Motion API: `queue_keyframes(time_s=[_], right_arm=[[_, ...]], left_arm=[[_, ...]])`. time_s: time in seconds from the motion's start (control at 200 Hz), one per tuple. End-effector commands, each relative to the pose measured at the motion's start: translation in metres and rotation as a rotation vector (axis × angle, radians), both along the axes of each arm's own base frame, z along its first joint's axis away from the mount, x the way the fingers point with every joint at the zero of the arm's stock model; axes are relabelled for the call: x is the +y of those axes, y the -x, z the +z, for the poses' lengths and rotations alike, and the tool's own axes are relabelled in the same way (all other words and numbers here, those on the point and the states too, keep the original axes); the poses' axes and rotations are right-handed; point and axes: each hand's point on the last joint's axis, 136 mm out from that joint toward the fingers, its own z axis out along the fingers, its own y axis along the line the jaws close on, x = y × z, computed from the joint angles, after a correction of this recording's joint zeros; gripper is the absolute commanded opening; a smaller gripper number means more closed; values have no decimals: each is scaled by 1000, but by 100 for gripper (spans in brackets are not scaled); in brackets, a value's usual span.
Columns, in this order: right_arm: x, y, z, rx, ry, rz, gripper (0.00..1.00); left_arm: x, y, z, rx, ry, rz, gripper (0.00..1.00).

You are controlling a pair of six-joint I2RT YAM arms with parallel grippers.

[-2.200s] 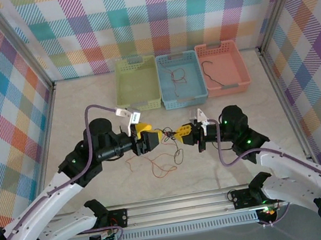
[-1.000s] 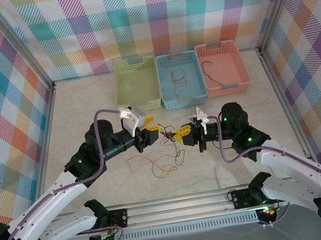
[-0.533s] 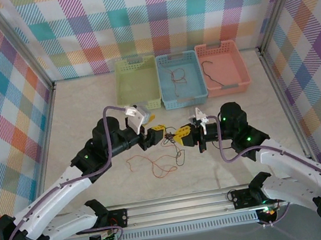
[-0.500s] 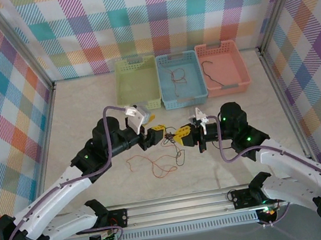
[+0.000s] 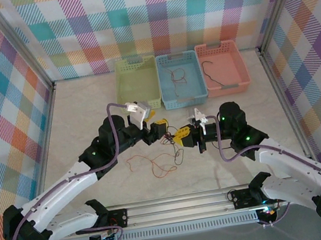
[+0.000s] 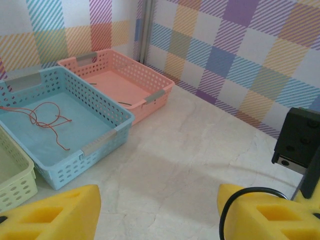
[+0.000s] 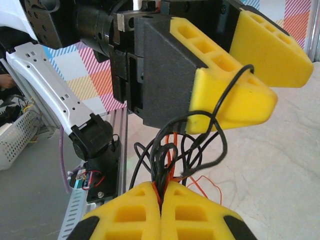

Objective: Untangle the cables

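My right gripper (image 7: 161,212) is shut on a bundle of cables (image 7: 172,155), black and red-orange, which rises from between its yellow pads. One black loop (image 7: 224,135) hangs over a finger (image 7: 230,97) of my left gripper, close in front. In the left wrist view that same black loop (image 6: 225,212) curls over the right finger (image 6: 270,217), and my left gripper (image 6: 157,220) is open with bare table between the pads. From above, the left gripper (image 5: 160,129) and right gripper (image 5: 181,135) nearly meet, the tangle (image 5: 173,144) hangs below them, and a red-orange strand (image 5: 155,166) trails on the table.
Three baskets stand in a row at the back: green (image 5: 137,84), blue (image 5: 195,87) holding a red cable (image 5: 177,75), and pink (image 5: 231,70) holding a black one (image 5: 209,73). Metal frame posts and checked walls close in the sides.
My left arm has moved toward the back, and its gripper has turned, still close to the right gripper. The right arm has stayed where it was, still shut on the bundle.
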Motion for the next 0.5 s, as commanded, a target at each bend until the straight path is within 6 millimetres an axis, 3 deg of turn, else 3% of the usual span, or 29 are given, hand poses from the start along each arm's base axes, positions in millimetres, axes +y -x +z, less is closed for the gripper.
queue_keyframes(time_s=[0.0, 0.365, 0.495], right_arm=[[3, 7, 14, -22, -27, 55, 3], [7, 21, 6, 19, -13, 172, 3], [6, 26, 2, 28, -1, 197, 3]], left_arm=[[1, -9, 9, -12, 78, 56, 63], [30, -53, 18, -3, 228, 371, 68], [42, -60, 29, -9, 278, 443, 68]])
